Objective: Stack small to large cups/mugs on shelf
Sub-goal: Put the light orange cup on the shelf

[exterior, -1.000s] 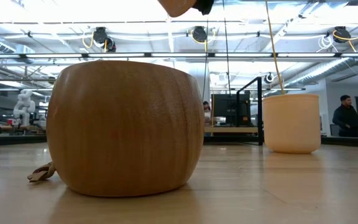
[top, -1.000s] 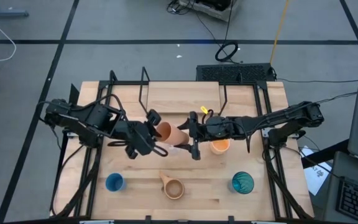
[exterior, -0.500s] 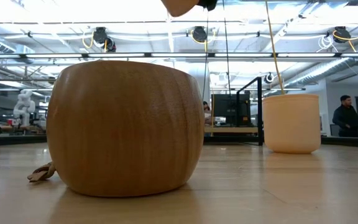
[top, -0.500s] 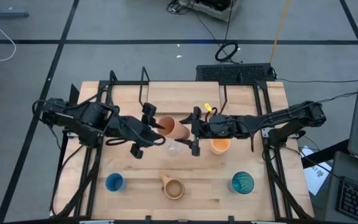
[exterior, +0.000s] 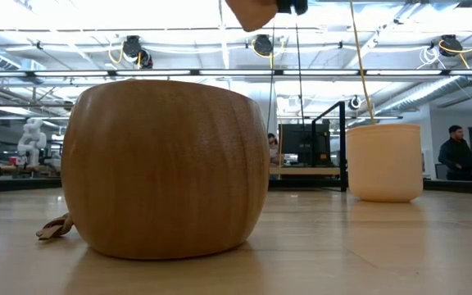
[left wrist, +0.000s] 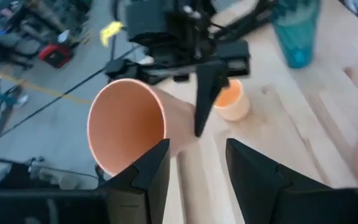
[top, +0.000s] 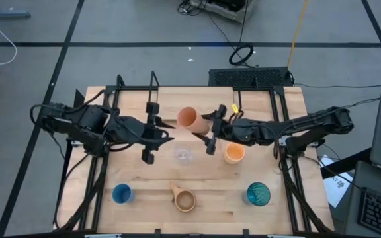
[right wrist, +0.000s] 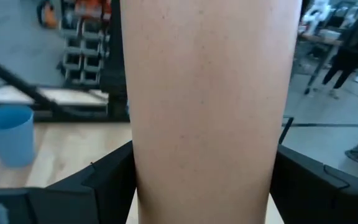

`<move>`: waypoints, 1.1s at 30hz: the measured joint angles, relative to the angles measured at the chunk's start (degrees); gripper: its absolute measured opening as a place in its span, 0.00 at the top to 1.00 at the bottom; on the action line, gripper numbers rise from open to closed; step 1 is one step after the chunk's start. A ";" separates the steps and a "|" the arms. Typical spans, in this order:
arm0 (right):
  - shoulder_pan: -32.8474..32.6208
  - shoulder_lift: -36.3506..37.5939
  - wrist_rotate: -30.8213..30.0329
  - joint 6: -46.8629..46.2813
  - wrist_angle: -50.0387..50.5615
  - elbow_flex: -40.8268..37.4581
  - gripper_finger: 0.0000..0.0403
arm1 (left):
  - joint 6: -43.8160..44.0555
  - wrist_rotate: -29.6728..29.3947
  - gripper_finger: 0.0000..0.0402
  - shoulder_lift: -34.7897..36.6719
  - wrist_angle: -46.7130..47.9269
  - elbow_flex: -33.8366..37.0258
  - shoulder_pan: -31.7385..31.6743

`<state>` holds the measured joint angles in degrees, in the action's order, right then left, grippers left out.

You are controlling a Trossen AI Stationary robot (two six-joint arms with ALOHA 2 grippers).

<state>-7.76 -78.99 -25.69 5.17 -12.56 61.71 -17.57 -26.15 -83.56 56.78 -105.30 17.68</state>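
Shelf (top: 177,99) sat at the table's (top: 290,205) far side, w/ my arms above the table in front of it. My right gripper (top: 211,132) pinched an orange cup (top: 189,119) held up on its side. My left gripper (top: 152,132) hung just beside it, fingers spread, empty.

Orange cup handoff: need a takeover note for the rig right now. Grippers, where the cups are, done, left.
Right gripper: shut on the orange cup, held in the air on its side over the middle of the shelf.
Left gripper: open, holding nothing, just left of that cup.
On the tabletop: second orange cup, clear cup, blue cup, tan mug, teal tumbler.
Done: one orange cup lifted, in the right gripper alone.
Left: nothing stands on the shelf yet; all six still to place, small to large.
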 joint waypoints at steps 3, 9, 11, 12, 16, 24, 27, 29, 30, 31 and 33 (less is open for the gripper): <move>0.48 1.27 -0.07 0.35 -9.22 -5.11 0.27 | 3.56 -3.02 0.60 0.06 0.49 0.00 -0.26; 1.97 2.69 0.32 0.70 -25.83 -13.75 0.27 | 7.41 -7.36 0.60 0.10 -1.54 4.25 -0.86; 2.32 2.79 1.16 0.68 -30.39 -15.19 0.27 | 8.08 -6.75 0.60 0.03 -4.57 7.26 -1.46; 2.51 2.81 2.54 0.68 -32.05 -15.71 0.27 | 8.48 -6.49 0.60 0.03 -6.09 8.90 -1.83; 2.57 2.76 7.02 0.51 -34.70 -15.91 0.27 | 10.34 -6.45 0.60 0.06 -13.64 16.23 -4.12; 2.51 2.77 11.12 1.20 -34.40 -15.91 0.27 | 12.35 9.58 0.60 3.73 -37.78 32.77 -11.02; 2.52 2.77 11.19 1.10 -34.36 -15.91 0.27 | 12.13 15.04 0.60 5.05 -47.92 39.58 -13.49; 2.52 2.77 11.19 0.94 -34.92 -15.91 0.27 | 12.07 18.13 0.60 6.35 -52.57 43.76 -15.00; 2.52 2.77 11.19 0.93 -35.13 -15.91 0.27 | 12.09 20.13 0.59 6.63 -55.00 45.60 -15.69; 2.52 2.77 11.19 0.92 -35.28 -15.91 0.27 | 12.09 22.47 0.58 6.55 -59.40 47.24 -16.25; 2.44 2.77 11.19 0.61 -35.51 -15.91 0.27 | 12.20 26.13 0.53 6.46 -64.82 50.56 -17.09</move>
<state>-5.32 -76.23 -14.50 5.77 -48.07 45.80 -5.37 -0.03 -77.10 -8.04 -54.74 0.59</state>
